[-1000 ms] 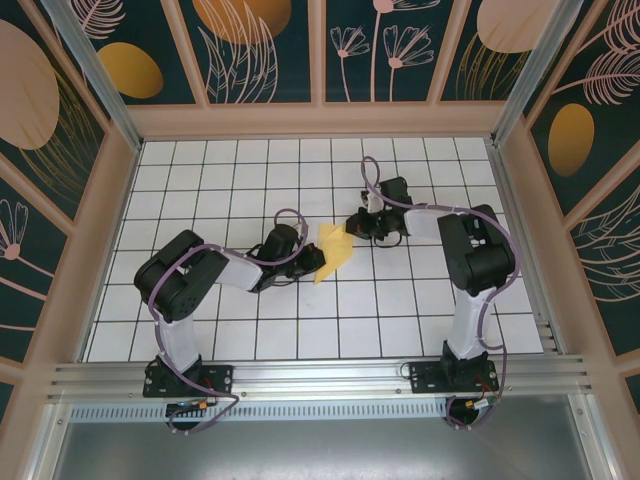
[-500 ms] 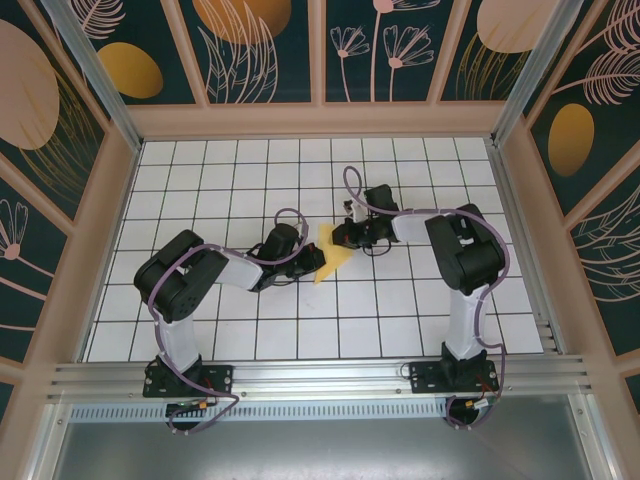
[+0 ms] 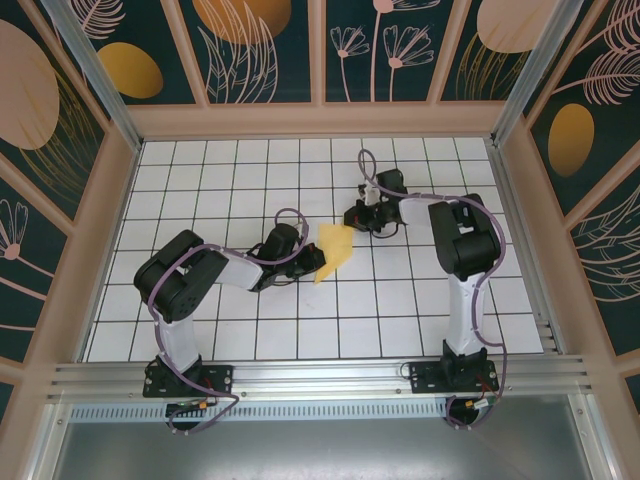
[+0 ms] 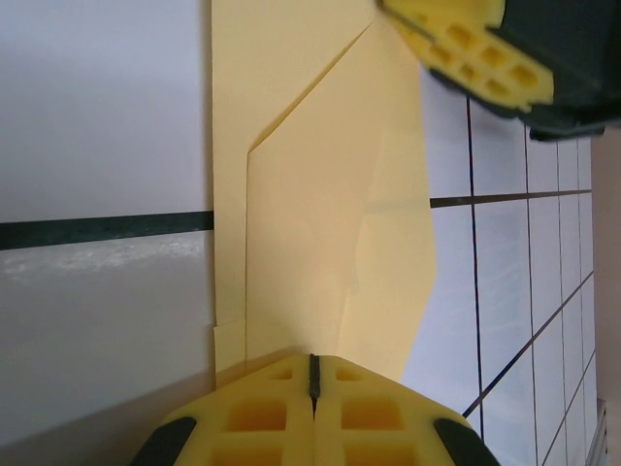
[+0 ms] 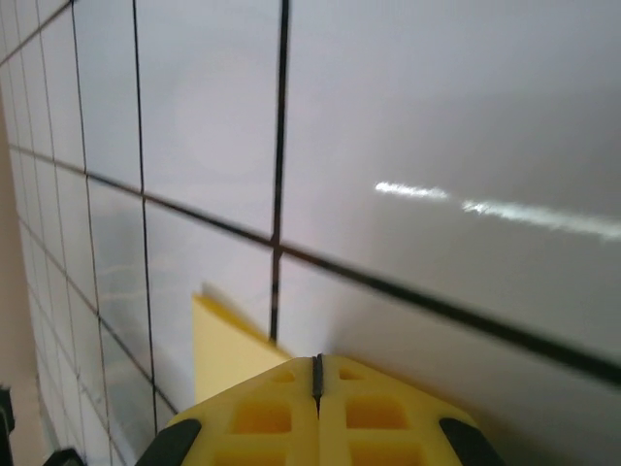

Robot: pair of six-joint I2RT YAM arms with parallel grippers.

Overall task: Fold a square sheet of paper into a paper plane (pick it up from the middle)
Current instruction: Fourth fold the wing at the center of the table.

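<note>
The square sheet of paper lies pale yellow and creased, with angled folded edges, on the white grid floor near the middle. My left gripper is shut, its tips resting on the sheet's left edge. In the left wrist view the folded layers of the paper spread away from the shut left gripper. My right gripper is shut and sits just off the sheet's far right corner. One of its yellow fingers hovers beyond the paper's far end. Beside the shut right gripper, low and to the left, a paper corner pokes out.
The white gridded table is boxed in by a wooden frame at the back and on both sides. An aluminium rail carrying both arm bases runs along the near edge.
The right gripper went down-left onto the paper's far corner half a second ago and has since drawn back up and to the right. The left gripper has stayed on the sheet.
</note>
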